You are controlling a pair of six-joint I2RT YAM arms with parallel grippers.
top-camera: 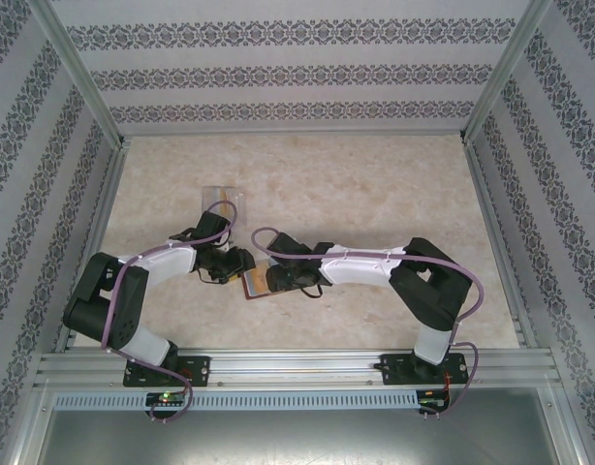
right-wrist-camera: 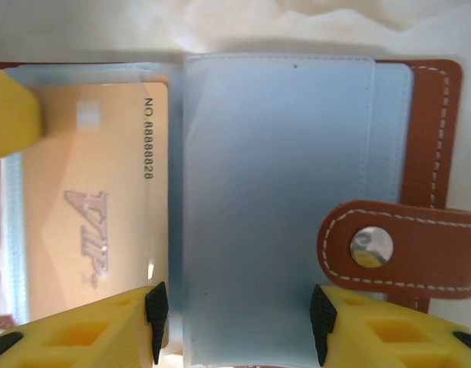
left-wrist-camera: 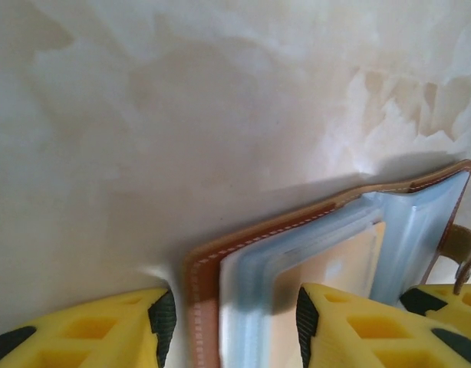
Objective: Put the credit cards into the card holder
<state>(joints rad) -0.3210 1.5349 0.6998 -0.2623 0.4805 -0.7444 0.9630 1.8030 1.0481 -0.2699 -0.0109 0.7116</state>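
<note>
The card holder (top-camera: 258, 283) lay open on the worktop (top-camera: 375, 184), with the orange-tan VIP card (right-wrist-camera: 97, 199) already pocketed. The right gripper (right-wrist-camera: 237, 326) hung open astride a blue pocket leaf (right-wrist-camera: 274, 192). The left gripper (left-wrist-camera: 235, 314) straddled the holder's edge, seemingly to steady it; I cannot tell whether it was clamping.

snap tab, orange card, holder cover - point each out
snap tab (right-wrist-camera: 431, 249): right wrist view, on its brown leather right of the stud.
orange card (right-wrist-camera: 90, 230): right wrist view, on its middle by the VIP lettering.
holder cover (left-wrist-camera: 201, 307): left wrist view, on the stitched brown edge.
</note>
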